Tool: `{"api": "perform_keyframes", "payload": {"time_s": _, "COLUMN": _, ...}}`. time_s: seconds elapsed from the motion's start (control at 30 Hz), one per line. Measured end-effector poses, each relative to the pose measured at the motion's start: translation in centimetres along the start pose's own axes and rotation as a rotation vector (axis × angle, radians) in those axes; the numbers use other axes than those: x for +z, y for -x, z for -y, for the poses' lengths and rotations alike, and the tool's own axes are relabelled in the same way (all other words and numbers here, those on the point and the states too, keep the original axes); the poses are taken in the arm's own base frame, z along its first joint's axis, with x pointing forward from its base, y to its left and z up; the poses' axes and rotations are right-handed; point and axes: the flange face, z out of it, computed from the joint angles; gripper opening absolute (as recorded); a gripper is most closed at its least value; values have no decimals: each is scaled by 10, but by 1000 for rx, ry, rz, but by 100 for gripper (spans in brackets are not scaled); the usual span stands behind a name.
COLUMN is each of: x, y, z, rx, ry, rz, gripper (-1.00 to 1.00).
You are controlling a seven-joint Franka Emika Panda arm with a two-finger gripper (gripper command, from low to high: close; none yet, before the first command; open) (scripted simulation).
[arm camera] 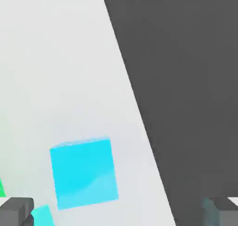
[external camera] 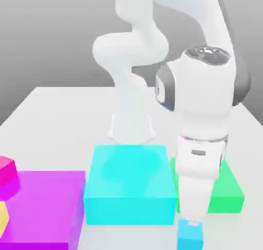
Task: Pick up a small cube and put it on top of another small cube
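Fingers spread wide above small cube (exterior: gripper just over it).

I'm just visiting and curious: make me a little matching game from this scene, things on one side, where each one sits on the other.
Things:
1. small cube
2. large cyan block
3. green block
4. magenta slab

Places:
A. at the exterior view's left, next to the cyan block
B. just under the gripper
C. in front of the robot's base, in the middle
D. behind the arm's hand, at the exterior view's right

Pairs: 1-B, 2-C, 3-D, 4-A
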Motion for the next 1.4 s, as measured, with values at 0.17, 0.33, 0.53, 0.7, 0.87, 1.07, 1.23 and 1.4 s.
{"api": "perform_keyframes", "payload": {"time_s": 0.17, "x": 65, "y": 3, "z": 3, "rx": -27, "ry": -4, "rz": 15, "gripper": -100}}
{"api": "perform_keyframes", "payload": {"time_s": 0.33, "x": 66, "y": 3, "z": 3, "rx": -27, "ry": -4, "rz": 17, "gripper": -100}}
{"api": "perform_keyframes", "payload": {"time_s": 0.53, "x": 21, "y": 2, "z": 3, "rx": -28, "ry": -5, "rz": 17, "gripper": -100}}
{"api": "perform_keyframes", "payload": {"time_s": 0.7, "x": -26, "y": 16, "z": 45, "rx": -50, "ry": -21, "rz": 13, "gripper": -100}}
{"api": "perform_keyframes", "payload": {"time_s": 0.87, "x": -61, "y": 42, "z": 105, "rx": -104, "ry": -33, "rz": 12, "gripper": -100}}
{"api": "perform_keyframes", "payload": {"time_s": 1.07, "x": -91, "y": 88, "z": 149, "rx": -125, "ry": -30, "rz": 15, "gripper": -100}}
{"api": "perform_keyframes", "payload": {"time_s": 1.23, "x": -106, "y": 131, "z": 183, "rx": -156, "ry": -14, "rz": 16, "gripper": -100}}
{"api": "perform_keyframes", "payload": {"time_s": 1.4, "x": -70, "y": 141, "z": 190, "rx": -163, "ry": -6, "rz": 17, "gripper": -100}}
